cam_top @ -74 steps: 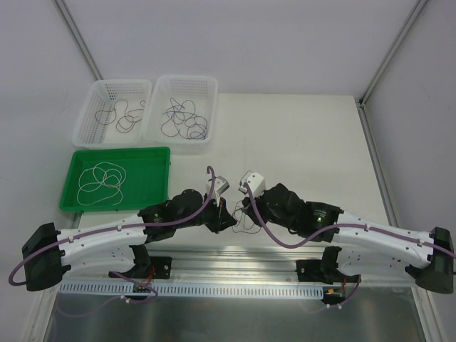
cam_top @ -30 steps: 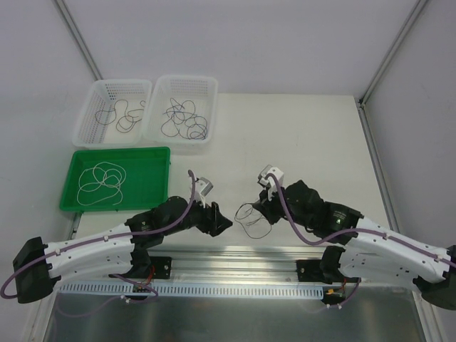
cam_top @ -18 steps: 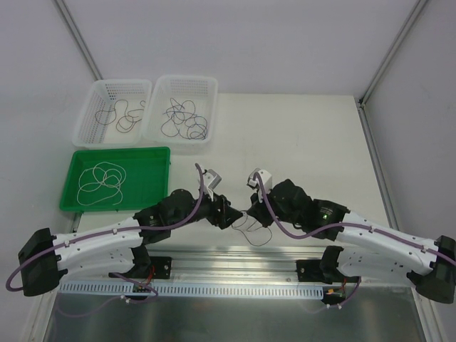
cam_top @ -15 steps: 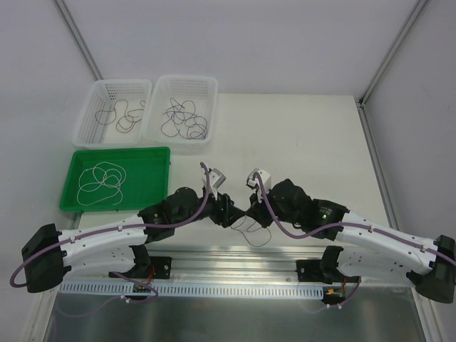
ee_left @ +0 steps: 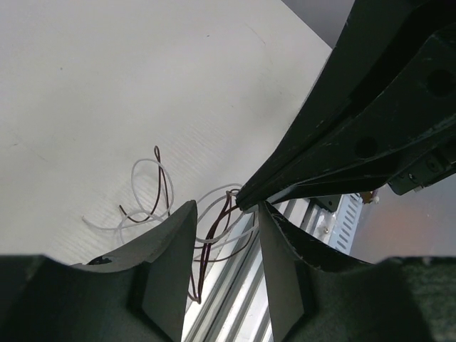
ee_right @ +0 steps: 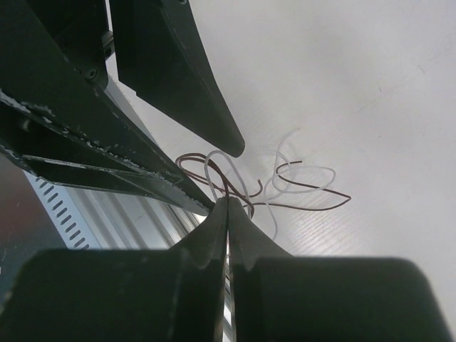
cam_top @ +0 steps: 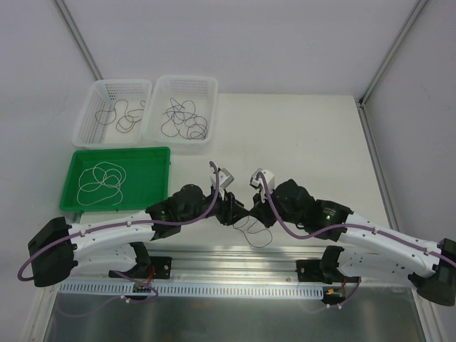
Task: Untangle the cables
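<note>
Both grippers are set tip to tip: the left gripper (ee_left: 222, 211) is held apart, the tangle of thread-thin brown and white wire cables (ee_left: 153, 187) just beyond its tips, presumably to seize a strand, while the right gripper (ee_right: 228, 203) is clamped on it as anchor.

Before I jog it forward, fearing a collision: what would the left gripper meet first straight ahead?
Likely the tangle of thin brown and white wire strands between the open fingers of the left gripper; the right gripper, shut, pinches it; depth unclear.
</note>
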`<state>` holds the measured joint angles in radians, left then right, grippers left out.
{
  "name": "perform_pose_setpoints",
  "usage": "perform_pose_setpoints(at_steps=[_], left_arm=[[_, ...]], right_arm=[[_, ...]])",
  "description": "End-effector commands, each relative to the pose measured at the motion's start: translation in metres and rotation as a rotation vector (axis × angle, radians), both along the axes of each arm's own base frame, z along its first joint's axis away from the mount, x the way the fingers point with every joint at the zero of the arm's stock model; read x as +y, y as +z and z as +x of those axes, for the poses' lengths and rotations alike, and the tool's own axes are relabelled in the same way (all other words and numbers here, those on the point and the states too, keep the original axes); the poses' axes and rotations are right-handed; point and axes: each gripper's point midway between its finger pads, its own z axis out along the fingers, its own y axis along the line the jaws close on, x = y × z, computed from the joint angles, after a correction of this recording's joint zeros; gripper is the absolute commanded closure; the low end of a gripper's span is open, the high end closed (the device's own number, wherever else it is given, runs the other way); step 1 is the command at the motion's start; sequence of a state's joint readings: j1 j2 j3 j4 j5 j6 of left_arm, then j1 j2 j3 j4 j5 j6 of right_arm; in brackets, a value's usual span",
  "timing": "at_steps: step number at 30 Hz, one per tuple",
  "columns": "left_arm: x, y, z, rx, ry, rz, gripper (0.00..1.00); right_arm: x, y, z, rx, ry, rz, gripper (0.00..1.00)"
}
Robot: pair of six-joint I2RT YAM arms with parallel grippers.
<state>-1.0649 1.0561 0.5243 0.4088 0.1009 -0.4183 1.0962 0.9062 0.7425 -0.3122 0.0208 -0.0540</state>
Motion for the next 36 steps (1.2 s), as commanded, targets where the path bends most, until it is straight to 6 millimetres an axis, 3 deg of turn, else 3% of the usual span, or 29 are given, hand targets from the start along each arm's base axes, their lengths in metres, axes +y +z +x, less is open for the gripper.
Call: perform_pose_setpoints(at_steps=[1,11,18,24,30,36], left_arm=[[-0.004,0.006,-0.001,-0.013,-0.025,-0.045,0.60],[0.013,0.005,0.012,-0.001,0.099,-0.067,0.63],[0.010,0.012,0.010,0.012,0.088,-0.093,0.69],[0.009,0.010,0.007,0.023,0.073,-0.096,0.83],[0.012,-0.009,0.003,0.107,0.098,-0.085,0.87],[0.021,-0.030,-0.001,0.194,0.139,-0.080,0.89]], right_arm=[[0.016,0.035,0.000,-0.045,0.027,0.136,0.99],[0.017,0.037,-0.002,-0.042,0.033,0.150,0.99],[0.018,0.038,-0.003,-0.041,0.040,0.155,0.99],[0.018,0.040,-0.001,-0.047,0.027,0.162,0.99],[0.008,0.050,0.012,-0.099,-0.061,0.200,0.99],[-0.016,0.066,0.031,-0.182,-0.220,0.248,0.99]])
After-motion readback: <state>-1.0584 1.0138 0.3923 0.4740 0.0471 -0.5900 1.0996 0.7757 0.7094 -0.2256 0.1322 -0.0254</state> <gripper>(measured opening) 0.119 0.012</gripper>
